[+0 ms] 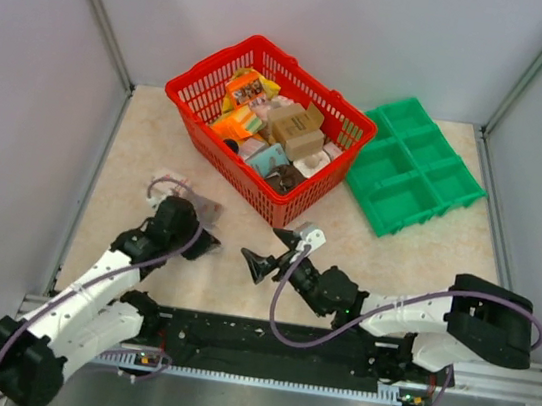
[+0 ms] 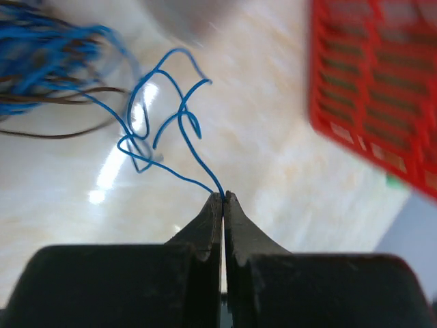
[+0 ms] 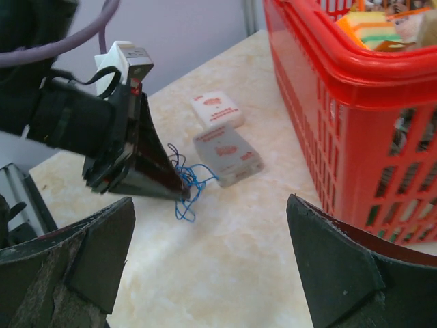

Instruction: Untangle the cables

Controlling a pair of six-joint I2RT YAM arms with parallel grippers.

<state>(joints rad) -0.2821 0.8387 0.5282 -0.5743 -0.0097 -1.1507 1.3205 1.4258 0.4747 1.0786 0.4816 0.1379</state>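
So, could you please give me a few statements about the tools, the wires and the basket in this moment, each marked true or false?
1. The left tool is shut on a blue wire. True.
2. The right tool is gripping a wire. False: it is open and holds nothing.
3. The red basket is empty. False: it is filled with boxes and packets.
4. The green tray lies beside the red basket. True.
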